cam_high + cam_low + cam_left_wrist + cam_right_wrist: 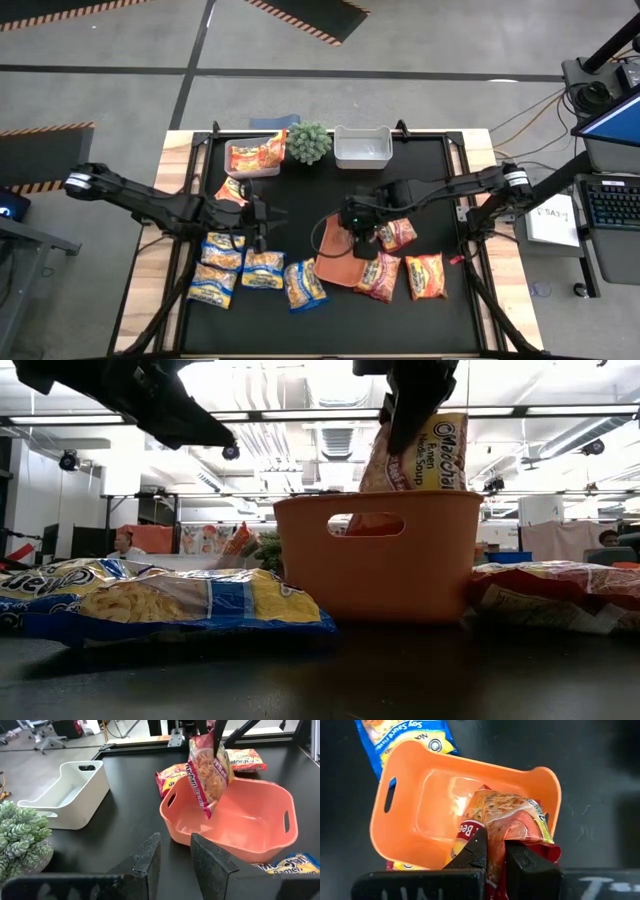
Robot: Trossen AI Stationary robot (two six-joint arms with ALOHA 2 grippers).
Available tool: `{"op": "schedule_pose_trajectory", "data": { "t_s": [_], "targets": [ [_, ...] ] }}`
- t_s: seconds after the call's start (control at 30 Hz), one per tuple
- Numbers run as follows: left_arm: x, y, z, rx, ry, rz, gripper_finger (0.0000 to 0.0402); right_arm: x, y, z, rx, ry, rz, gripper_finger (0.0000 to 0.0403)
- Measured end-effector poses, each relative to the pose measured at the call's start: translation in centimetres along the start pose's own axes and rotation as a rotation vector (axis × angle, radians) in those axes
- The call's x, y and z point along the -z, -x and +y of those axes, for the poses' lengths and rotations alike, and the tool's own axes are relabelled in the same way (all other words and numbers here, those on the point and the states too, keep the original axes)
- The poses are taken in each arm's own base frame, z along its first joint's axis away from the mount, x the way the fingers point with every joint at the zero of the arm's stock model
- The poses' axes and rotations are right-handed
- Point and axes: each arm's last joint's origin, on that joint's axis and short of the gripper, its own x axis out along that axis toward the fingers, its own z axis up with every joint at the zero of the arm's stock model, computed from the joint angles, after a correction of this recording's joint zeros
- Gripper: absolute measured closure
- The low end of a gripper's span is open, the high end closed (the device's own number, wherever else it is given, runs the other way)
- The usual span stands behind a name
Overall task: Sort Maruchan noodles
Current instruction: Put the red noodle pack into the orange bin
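Note:
A dark red noodle packet [207,776] hangs in my right gripper [494,842], which is shut on it over the orange tray [335,262] at the table's middle. The packet's lower end is inside the tray. Yellow-and-blue packets [222,247] lie flat in a group at the near left. More red packets [425,276] lie right of the tray. Orange packets sit in a clear bin [252,158] at the far edge. My left gripper [175,840] hovers left of the tray, pointing at it, its fingers slightly open with nothing between them. My right gripper pinches the red packet's crumpled upper end [495,827] between its two fingers. The fingers [410,405] come from above, slanting down. The packet hangs upright below them, its lower end [207,810] below the tray's rim; whether it touches the tray's floor I cannot tell.
An empty pale bin [362,148] and a small green plant [308,142] stand at the far edge. One orange packet [232,190] lies by my left arm. Bare black table shows along the near edge.

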Motion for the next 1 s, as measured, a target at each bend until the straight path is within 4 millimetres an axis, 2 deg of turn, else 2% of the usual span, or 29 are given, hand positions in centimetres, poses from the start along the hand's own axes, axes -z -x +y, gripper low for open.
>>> {"op": "schedule_pose_trajectory", "data": {
  "t_s": [0.13, 0.77, 1.0],
  "targets": [
    [0.07, -0.31, -0.12, 0.000, -0.009, 0.002, 0.0312, 0.00, 0.00, -0.13, 0.043, 0.007, -0.004, 0.0390],
    [-0.06, -0.44, -0.10, -0.024, -0.009, -0.015, 0.0312, -0.56, -0.50, -0.05, 0.040, 0.072, -0.046, 0.0390],
    [-0.06, -0.44, -0.11, -0.025, -0.009, -0.015, 0.0312, -0.55, -0.65, -0.08, 0.049, 0.150, -0.051, 0.0390]
  ]
}}
